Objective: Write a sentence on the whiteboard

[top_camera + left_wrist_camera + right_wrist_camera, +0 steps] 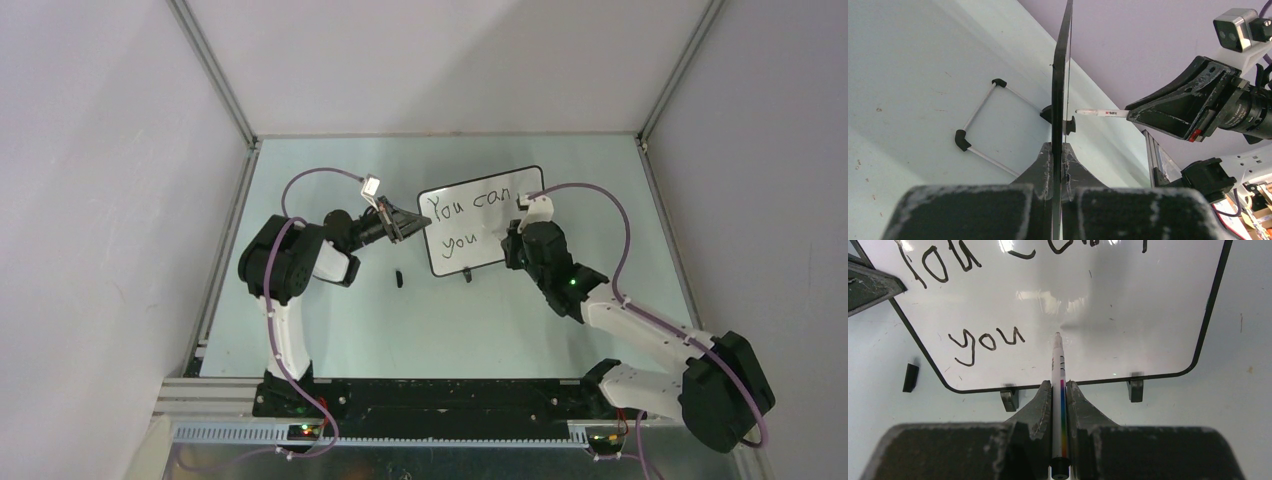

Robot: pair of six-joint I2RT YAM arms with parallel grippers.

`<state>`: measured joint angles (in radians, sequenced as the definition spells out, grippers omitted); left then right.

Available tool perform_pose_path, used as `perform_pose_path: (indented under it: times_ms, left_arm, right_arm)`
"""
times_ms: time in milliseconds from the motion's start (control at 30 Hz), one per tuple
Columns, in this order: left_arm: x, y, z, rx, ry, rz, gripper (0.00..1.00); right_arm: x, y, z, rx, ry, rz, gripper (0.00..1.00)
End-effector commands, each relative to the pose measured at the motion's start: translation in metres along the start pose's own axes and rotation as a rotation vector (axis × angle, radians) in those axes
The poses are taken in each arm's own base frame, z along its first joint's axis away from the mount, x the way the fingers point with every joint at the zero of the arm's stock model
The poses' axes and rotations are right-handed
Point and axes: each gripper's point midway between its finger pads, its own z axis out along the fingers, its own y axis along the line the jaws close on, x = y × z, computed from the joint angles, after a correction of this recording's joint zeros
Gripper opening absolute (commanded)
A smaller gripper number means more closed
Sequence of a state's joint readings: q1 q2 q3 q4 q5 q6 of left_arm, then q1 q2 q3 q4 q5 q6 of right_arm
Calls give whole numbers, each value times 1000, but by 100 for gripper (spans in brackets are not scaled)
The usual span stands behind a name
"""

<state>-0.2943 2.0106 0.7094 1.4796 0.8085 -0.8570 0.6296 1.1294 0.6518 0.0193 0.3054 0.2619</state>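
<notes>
The whiteboard (472, 224) stands upright mid-table and reads "You can," over "you" (985, 342). My left gripper (412, 226) is shut on the board's left edge. In the left wrist view the board (1061, 75) shows edge-on between the left gripper's (1060, 150) fingers. My right gripper (1058, 387) is shut on a white marker (1057, 362) with a rainbow stripe. Its tip sits at the board's face (1138, 305), just right of "you". I cannot tell whether it touches. From above, the right gripper (512, 240) covers the board's lower right.
A small black cap (398, 277) lies on the table in front of the board's left corner, also visible as the cap (910, 377) from the right wrist. A wire stand (979, 120) rests behind the board. Two black feet (1135, 389) hold it up. Grey walls enclose the table.
</notes>
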Motion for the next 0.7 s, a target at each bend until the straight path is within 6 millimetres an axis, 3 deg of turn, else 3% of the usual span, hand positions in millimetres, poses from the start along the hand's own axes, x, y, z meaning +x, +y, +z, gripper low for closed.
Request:
perform_pose_path:
  times_ms: [0,667]
  left_arm:
    - [-20,-23,4,74,-30,70,0]
    - [-20,-21,5,72,-29,65,0]
  right_arm:
    - [-29,8,2,-15,-59,31,0]
    - [-31,8,12,0,-46,23,0]
